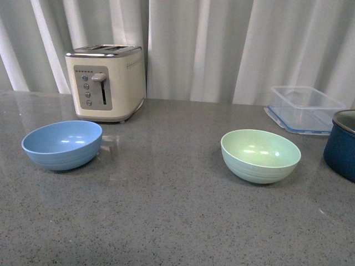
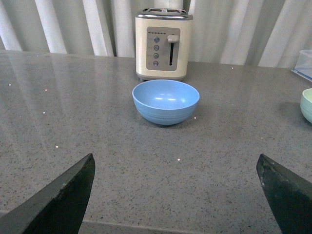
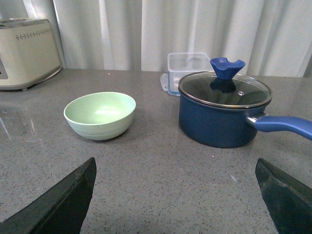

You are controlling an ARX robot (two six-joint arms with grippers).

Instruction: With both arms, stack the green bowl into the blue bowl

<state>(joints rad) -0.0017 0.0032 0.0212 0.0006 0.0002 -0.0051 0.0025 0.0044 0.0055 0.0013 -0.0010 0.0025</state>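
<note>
**2 bowls apart on the tabletop, both claws wide open & empty**

On the grey speckled tabletop [image 1: 166,221] the blue bowl [image 1: 62,145] sits upright & empty, just in front of the cream toaster [image 1: 105,82] & a bit to its left in front view; near it, not touching. The green bowl [image 1: 260,155], also upright & empty, is well to the right of the toaster & nearer the camera; it's well apart from the blue bowl w/ bare tabletop between the 2. A dark blue pot [image 3: 222,114] w/ glass lid [image 3: 224,90] & blue knob [image 3: 227,67] stands further from the toaster than the green bowl, near that bowl but not touching; its handle [image 3: 285,126] points away from the toaster. A clear plastic container [image 1: 305,108] sits behind the pot, far right of the toaster, back by the white curtain [image 1: 222,44].

The left claw [image 2: 175,158] has its 2 dark fingers [image 2: 63,200] spread wide, gripping nothing; it's short of the blue bowl, on the side away from the toaster, w/ bowl & toaster lined up in the gap. The right claw [image 3: 175,161] is likewise spread wide, gripping nothing; it faces the green bowl & pot, short of both.
</note>
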